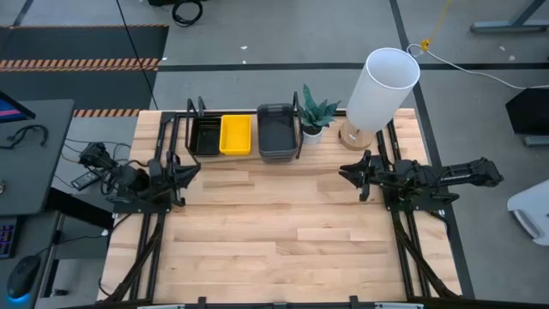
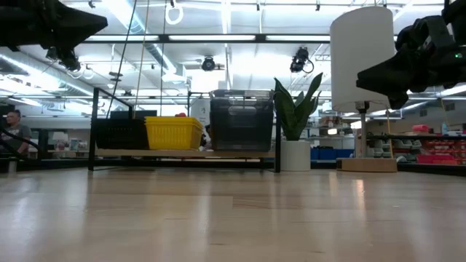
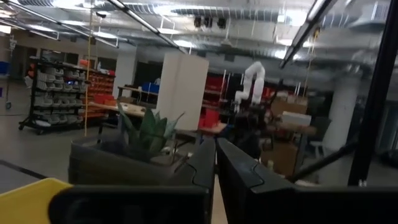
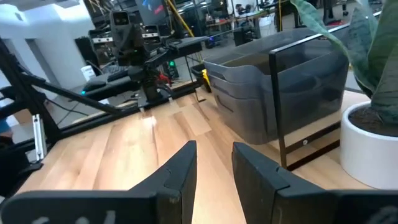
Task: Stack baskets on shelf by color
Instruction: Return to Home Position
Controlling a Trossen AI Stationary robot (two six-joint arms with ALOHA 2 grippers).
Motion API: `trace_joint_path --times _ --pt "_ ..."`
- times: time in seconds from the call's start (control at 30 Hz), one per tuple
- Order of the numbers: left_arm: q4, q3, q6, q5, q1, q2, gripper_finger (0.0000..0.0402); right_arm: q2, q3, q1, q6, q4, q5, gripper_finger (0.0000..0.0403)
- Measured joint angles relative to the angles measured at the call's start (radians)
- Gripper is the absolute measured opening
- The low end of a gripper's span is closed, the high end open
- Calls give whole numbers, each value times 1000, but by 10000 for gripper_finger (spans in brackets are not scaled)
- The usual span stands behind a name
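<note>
Three basket stacks beyond left gripper, right gripper

Bright ceiling strip lights, soft glare across wooden tabletop, faint shadow beneath the shelf.

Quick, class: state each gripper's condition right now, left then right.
Left gripper: jaws shut, holding nothing.
Right gripper: jaws open, holding nothing.

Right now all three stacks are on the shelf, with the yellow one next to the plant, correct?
Not quite. The grey stack is next to the plant; the yellow stack is in the middle, between it and the black stack. All three are on the shelf. The high view shows it.
</note>
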Motion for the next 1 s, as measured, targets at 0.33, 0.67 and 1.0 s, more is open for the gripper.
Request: trace_joint_path --times 0.33,0.67,1.0 --pt "-54 0 -8 -3 0 0 34 0 0 0 9 0 0 107" --pt "-54 0 -8 -3 0 0 24 0 0 0 9 0 0 106" --pt "-54 0 -8 -3 0 0 35 0 0 0 9 0 0 107"
